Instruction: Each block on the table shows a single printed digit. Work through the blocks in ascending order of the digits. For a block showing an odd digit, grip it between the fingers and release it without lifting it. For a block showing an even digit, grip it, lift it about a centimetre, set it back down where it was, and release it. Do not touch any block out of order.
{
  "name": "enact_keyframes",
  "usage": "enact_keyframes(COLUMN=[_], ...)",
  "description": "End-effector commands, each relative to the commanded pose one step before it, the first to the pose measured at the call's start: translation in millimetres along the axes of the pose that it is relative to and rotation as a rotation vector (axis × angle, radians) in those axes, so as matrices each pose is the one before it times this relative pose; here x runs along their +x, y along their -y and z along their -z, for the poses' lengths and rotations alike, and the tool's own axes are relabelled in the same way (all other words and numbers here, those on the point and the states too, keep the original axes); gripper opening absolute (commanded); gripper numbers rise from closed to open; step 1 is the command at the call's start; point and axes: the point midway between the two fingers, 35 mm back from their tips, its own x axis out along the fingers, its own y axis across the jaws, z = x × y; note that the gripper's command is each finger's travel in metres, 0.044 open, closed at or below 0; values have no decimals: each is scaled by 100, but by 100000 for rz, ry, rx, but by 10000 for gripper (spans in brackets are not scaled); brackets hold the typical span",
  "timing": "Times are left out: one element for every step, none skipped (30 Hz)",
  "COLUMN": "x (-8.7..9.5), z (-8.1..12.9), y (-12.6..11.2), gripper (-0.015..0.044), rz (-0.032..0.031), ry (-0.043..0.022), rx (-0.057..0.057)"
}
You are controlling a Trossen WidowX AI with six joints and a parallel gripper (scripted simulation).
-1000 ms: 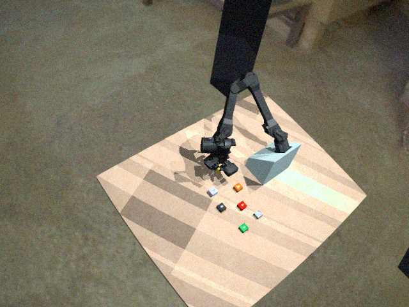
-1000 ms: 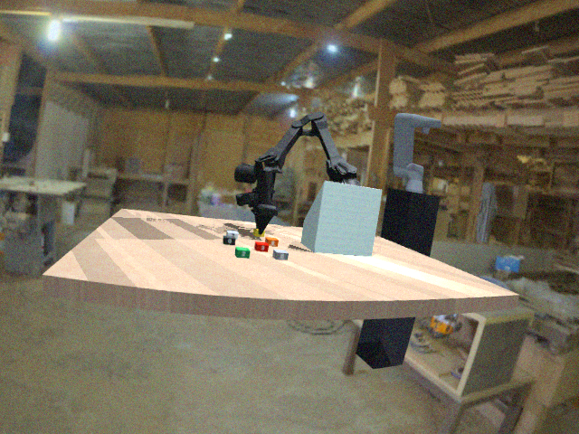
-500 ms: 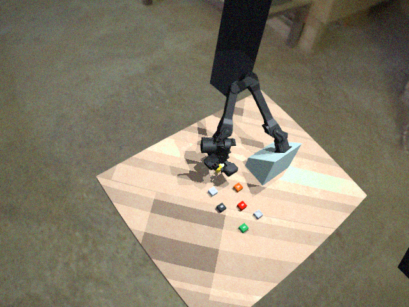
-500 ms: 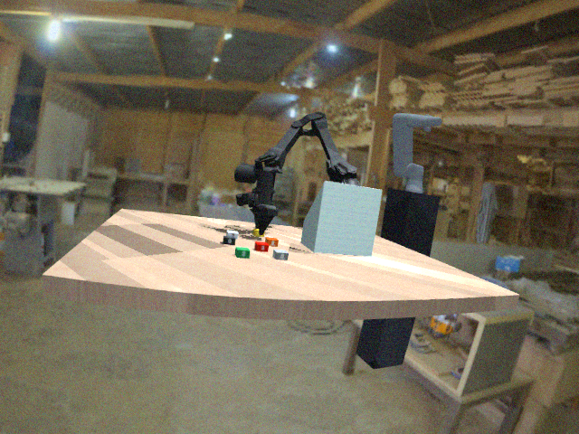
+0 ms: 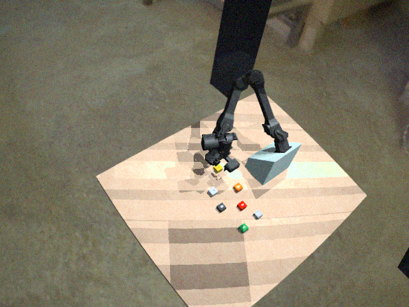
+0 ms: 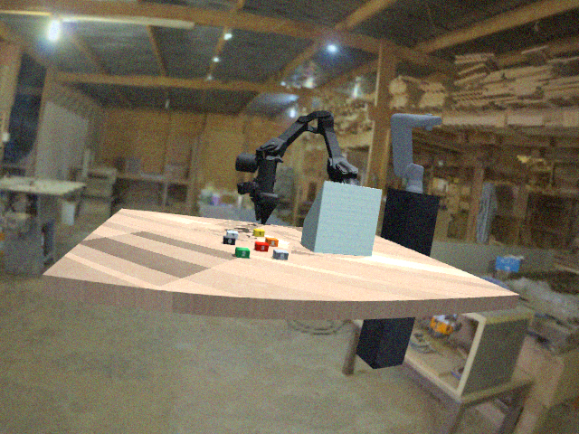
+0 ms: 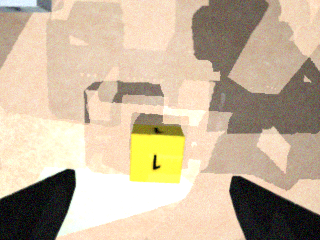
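Observation:
A yellow block (image 5: 217,168) (image 6: 258,231) (image 7: 156,152) rests on the wooden table (image 5: 204,264) (image 6: 140,280). It has a black digit on its top and on one side that I cannot read for certain. My gripper (image 5: 222,164) (image 6: 264,217) (image 7: 154,181) is open and hangs just above this block. The fingers stand wide apart on either side and do not touch it. Nearer the front lie an orange block (image 5: 238,187) (image 6: 271,241), a light grey block (image 5: 212,190), a dark grey block (image 5: 220,206), a red block (image 5: 241,205) (image 6: 261,246), a grey block (image 5: 257,214) (image 6: 280,254) and a green block (image 5: 243,228) (image 6: 242,252).
A large pale blue box (image 5: 270,162) (image 6: 341,219) stands to the right of the gripper, around the arm's base. A dark column (image 5: 238,43) rises behind the table. The blocks lie close together in front of the yellow one.

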Motion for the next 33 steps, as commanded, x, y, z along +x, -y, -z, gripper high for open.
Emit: enact_keyframes(x=[-2375,-1621,-1648,-1376,-828,-276,0,0,0,0,0,0,0,0,0,0,-6,-19,-30,-39,-44,-45,-36,-21,-4,6,-60,-53,-38,-23,-7,10,27], z=[-269,-70,53,135,120,46,0,0,0,0,0,0,0,0,0,0,-83,-247,-408,-562,-705,-834,-889,-845,-791,-665,-647,-658,-606,-550,-491,-430,-367], y=[-50,-49,3,48,51,21,0,0,0,0,0,0,0,0,0,0,-71,-216,-369,-535,-719,-925,-1090,-1155,-1207,-1121,-1046,-1186,-1233,-1275,-1314,-1349,-1380], gripper=[321,295,269,242,216,190,164,138,120,120,120,120,120,120,120,120,120,120,120,120,120,120,120,120,120,120,120,120,120,120,120,120,120], rz=[-115,-179,34,187,181,72,0,0,0,0,0,0,0,0,0,0,-70,-210,-344,-470,-583,-678,-711,-662,-607,-487,-285,-252,-189,-126,-61,3,69], ry=[-4,-17,-8,14,23,11,0,0,0,0,0,0,0,0,0,0,35,103,165,216,253,272,258,214,171,111,-41,-64,-82,-96,-107,-114,-118], rx=[255,15,-19,-36,-29,-11,0,0,0,0,0,0,0,0,0,0,-4,-12,-21,-30,-40,-51,-58,-58,-57,-48,-28,-25,-19,-12,-3,7,17])
